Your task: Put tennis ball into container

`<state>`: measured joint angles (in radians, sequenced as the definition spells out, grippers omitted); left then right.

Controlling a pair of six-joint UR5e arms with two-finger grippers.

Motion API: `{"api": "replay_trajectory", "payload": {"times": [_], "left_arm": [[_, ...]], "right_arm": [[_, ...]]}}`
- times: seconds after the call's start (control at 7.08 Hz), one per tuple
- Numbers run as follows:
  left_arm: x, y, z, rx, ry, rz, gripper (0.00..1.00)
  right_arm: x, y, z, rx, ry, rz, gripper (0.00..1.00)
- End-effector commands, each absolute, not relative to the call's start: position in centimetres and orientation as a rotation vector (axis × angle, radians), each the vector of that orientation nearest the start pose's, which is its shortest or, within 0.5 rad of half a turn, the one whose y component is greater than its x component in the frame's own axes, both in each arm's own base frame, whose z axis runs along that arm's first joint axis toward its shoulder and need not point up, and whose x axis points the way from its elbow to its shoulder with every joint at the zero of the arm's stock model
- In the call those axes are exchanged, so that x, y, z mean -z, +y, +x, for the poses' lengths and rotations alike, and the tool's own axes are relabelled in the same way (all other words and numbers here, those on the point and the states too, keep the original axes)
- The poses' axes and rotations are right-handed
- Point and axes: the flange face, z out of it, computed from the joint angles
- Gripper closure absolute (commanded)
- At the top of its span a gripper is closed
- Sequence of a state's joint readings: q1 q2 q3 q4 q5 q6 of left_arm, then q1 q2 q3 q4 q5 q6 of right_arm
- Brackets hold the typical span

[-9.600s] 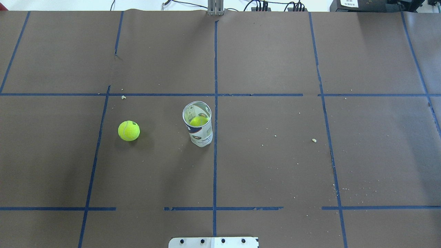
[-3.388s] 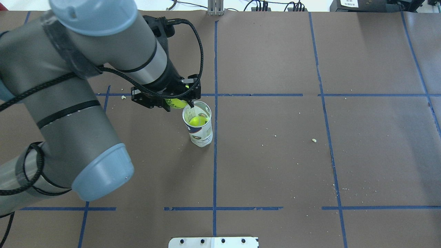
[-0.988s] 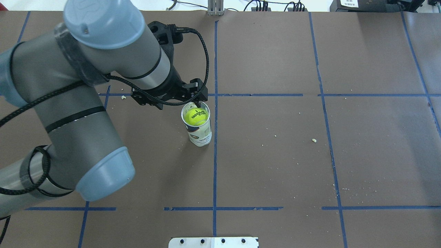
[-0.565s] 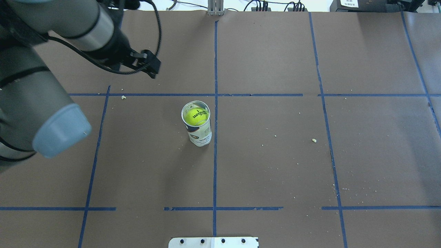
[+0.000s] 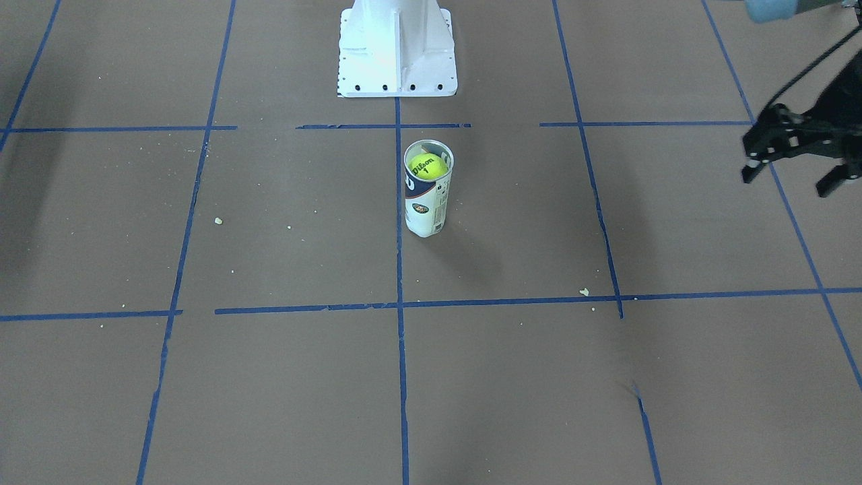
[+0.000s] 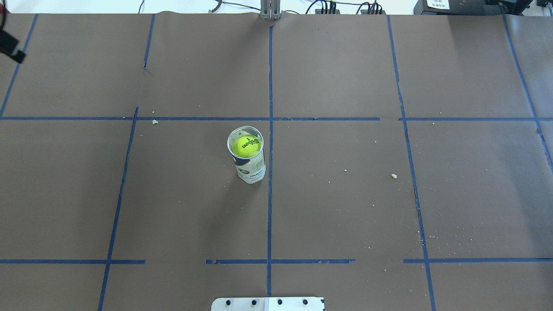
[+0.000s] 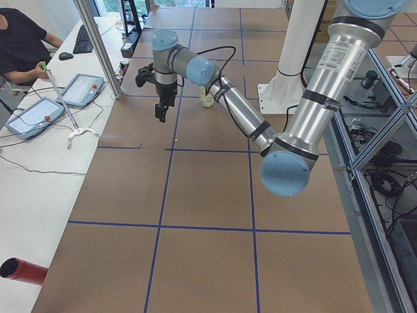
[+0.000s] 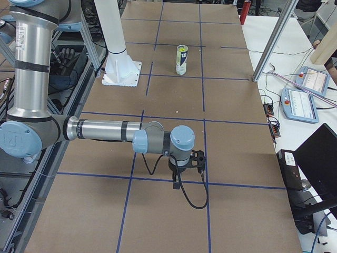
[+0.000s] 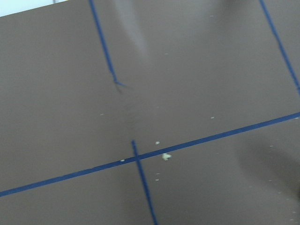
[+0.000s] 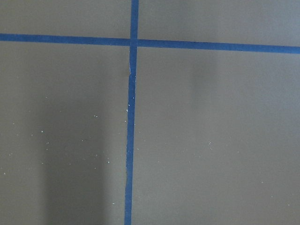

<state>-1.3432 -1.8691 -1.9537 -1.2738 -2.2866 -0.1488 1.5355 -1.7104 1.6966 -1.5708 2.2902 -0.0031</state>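
Observation:
The tennis ball (image 5: 427,166) (image 6: 246,146), yellow-green with black "Wilson" lettering, sits in the top of the upright container (image 5: 424,202) (image 6: 250,169) near the table's middle. Nothing touches either one. My left gripper (image 5: 788,178) hangs open and empty far off to the robot's left, above the brown table; it also shows in the exterior left view as the left gripper (image 7: 160,112). My right gripper (image 8: 177,182) hovers low over the table far to the robot's right; I cannot tell whether it is open or shut. Both wrist views show only bare table and blue tape.
The white robot base (image 5: 397,60) (image 6: 268,303) stands behind the can. Blue tape lines (image 6: 270,194) grid the brown cover, with small crumbs (image 6: 393,176) scattered. A side bench with tablets (image 7: 39,111) and an operator (image 7: 23,39) runs along the far edge.
The left gripper let the ball go into the can, then pulled up and away toward the robot's left, nearly out of the overhead view. The can has stayed upright in place.

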Motion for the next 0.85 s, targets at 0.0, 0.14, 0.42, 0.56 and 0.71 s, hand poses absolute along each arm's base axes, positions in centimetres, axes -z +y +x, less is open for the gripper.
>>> {"api": "replay_trajectory", "payload": {"times": [0.0, 0.14, 0.42, 0.56, 0.71], "left_arm": [[-50.3, -52.4, -3.6, -0.297, 0.723, 0.148, 0.0], [-54.6, -52.1, -4.6, -0.272, 0.725, 0.109, 0.0], [-59.5, -51.3, -5.1, -0.235, 0.746, 0.049, 0.0], [-62.0, -50.9, -5.1, -0.222, 0.782, 0.043, 0.0], [-64.5, -49.6, -5.5, -0.218, 0.785, 0.048, 0.0]], "right_arm": [[-66.5, -43.4, 5.2, 0.032, -0.719, -0.025, 0.0], [-66.5, -43.4, 5.2, 0.032, -0.719, -0.025, 0.0], [-66.6, -43.4, 5.2, 0.031, -0.719, -0.026, 0.0], [-66.5, -43.4, 5.2, 0.032, -0.719, -0.025, 0.0], [-66.5, -43.4, 5.2, 0.032, -0.719, -0.025, 0.0]]}}
